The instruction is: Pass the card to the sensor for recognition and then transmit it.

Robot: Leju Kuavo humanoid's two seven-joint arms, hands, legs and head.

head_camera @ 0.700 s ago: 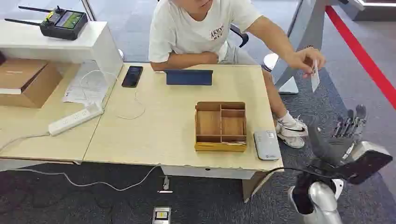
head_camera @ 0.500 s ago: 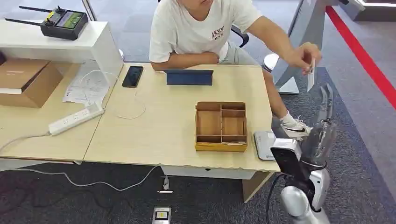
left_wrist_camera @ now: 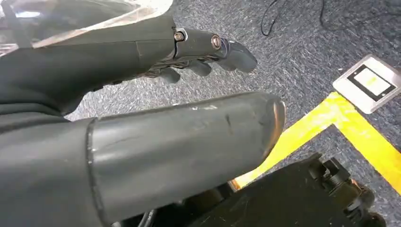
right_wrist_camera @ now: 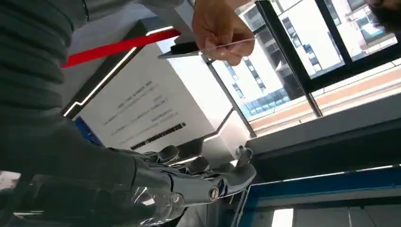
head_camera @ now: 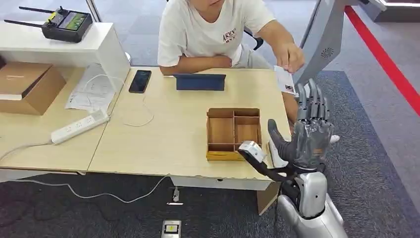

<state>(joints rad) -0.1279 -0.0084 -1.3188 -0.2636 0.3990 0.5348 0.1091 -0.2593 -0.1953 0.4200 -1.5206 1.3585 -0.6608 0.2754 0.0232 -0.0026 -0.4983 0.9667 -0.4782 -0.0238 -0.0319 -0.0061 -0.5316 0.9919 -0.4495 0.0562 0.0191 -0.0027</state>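
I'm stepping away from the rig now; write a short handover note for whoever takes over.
Right hand: raised beside the table, fingers apart, holding nothing.
Left hand: hanging over the carpet, holding nothing.
Thin white card: held by the seated person's hand, just above the right hand's fingertips.
White card sensor: on the pale wooden table beside the compartmented wooden tray, partly hidden by the right hand.
Done: nothing yet.
Left: take the card, present it to the sensor, pass it on.

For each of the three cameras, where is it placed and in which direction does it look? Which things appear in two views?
Head view: high on the body, looking down at the table; right hand raised.
Left wrist view: behind the left hand, facing the carpet.
Right wrist view: behind the right hand, looking upward at windows.
Shared: head and right wrist views both show the person's hand holding the card.
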